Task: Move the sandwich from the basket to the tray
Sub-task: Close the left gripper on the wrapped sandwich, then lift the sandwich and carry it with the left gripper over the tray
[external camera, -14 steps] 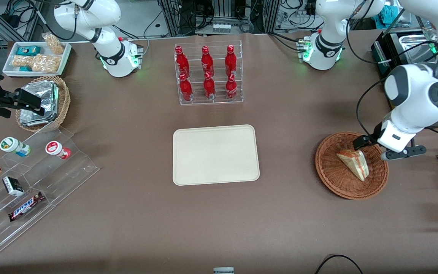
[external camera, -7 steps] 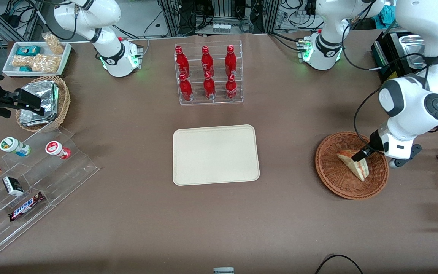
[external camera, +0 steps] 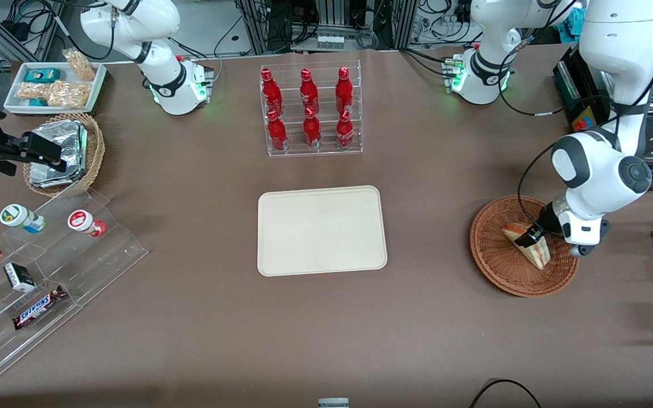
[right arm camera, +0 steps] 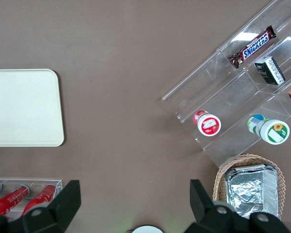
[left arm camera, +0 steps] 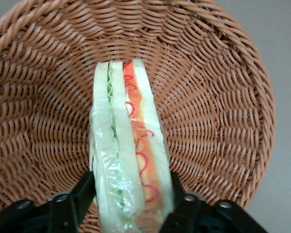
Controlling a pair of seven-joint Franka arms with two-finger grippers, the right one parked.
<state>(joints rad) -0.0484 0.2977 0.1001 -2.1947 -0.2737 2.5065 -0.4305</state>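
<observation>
While the clear-wrapped triangular white-bread sandwich (external camera: 528,243) with red and pale green filling lies inside the wide, shallow reddish-brown wicker basket (external camera: 496,269), the left arm's black two-finger gripper (external camera: 530,237) is down in that basket with it. In the left wrist view, the gripper (left arm camera: 131,201) has one finger on each flat bread face of the sandwich (left arm camera: 128,145), and both fingers (left arm camera: 80,191) meet the wrap, so the wedge sits clasped between them. The sandwich stands on edge, its filling layers facing up toward the wrist camera, and its narrow end reaches toward the middle of the basket (left arm camera: 218,97). Its underside seems to rest on the woven floor, though the contact itself cannot be made out.

The basket sits on the brown table (external camera: 440,317) toward the working arm's end. The flat cream-beige rectangular tray (external camera: 322,230) with rounded corners lies near the middle of the table, well apart from the basket, with nothing on it. A clear acrylic rack of six red bottles (external camera: 309,110) stands farther from the front camera than the tray.
</observation>
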